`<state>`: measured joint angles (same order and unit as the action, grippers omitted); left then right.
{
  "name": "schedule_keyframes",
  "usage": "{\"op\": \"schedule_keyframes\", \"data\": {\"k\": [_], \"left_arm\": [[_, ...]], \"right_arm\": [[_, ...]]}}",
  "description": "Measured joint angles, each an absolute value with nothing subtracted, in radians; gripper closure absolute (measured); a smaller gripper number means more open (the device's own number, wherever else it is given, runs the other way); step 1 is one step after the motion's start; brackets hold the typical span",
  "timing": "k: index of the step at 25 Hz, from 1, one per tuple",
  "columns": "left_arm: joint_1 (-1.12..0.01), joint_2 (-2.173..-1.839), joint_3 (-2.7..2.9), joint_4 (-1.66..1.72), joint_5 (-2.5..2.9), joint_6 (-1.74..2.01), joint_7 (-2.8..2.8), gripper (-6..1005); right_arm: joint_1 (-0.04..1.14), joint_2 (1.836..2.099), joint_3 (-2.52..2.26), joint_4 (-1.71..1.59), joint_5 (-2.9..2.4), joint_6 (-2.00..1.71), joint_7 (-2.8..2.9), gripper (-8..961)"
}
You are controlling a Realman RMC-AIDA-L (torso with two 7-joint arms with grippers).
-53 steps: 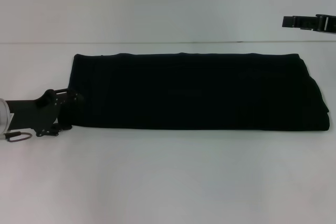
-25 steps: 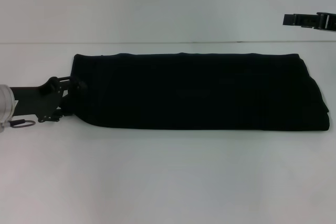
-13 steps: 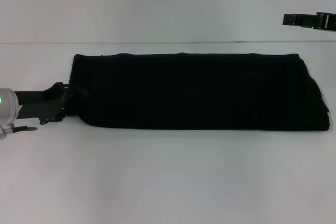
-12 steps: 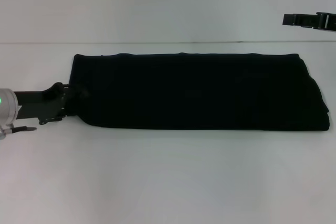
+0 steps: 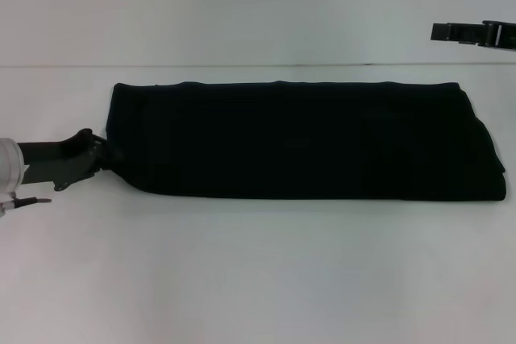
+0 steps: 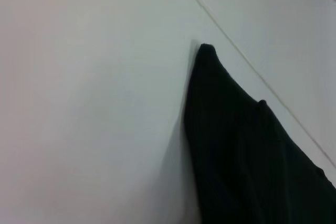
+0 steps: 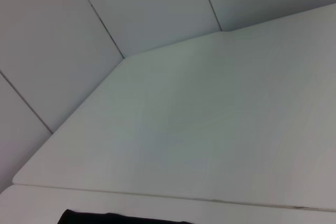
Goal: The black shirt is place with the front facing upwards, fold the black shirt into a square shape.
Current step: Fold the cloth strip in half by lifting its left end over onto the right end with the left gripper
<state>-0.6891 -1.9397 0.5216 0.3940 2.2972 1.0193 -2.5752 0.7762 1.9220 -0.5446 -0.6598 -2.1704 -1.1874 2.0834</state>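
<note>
head view shows the large plain black cotton shirt point(image 5: 306, 141) lying as a long folded band across the middle of the white surface point(image 5: 258, 271), so the lengthwise folds look done and, by my judgement, the crosswise fold into a square is the step in hand. the left gripper point(image 5: 103, 155) sits low at the band's left end, touching its near-left corner; whether its jaws are closed on cloth i cannot tell. next it would need a firm pinch there, then a lift and carry toward the right end. the right gripper point(image 5: 459, 32) is parked high at the far right, well apart from the shirt, its jaws unreadable.
</note>
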Motion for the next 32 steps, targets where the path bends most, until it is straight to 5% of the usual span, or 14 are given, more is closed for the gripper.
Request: {"op": "schedule_keyframes", "data": {"k": [9, 19, 27, 32], "left_arm": [[-0.622, -1.975, 0.512, 0.499, 2.279, 1.052, -2.514, 987], [-0.474, -1.965, 0.438, 0.573, 2.177, 1.149, -2.337, 988], [-0.344, -1.901, 0.313, 0.63, 2.197, 1.237, -2.275, 987], [-0.364, -1.892, 0.269, 0.656, 2.16, 1.367, -2.268, 987]], "right_arm": [[0.772, 1.934, -0.545, -0.652, -2.132, -1.18, 2.073, 204], [0.758, 1.982, -0.545, -0.647, -2.062, -1.16, 2.06, 204], [0.763, 2.002, -0.554, -0.646, -2.031, -1.128, 2.06, 205], [0.761, 2.007, -0.554, -0.644, -2.031, -1.126, 2.04, 205]]}}
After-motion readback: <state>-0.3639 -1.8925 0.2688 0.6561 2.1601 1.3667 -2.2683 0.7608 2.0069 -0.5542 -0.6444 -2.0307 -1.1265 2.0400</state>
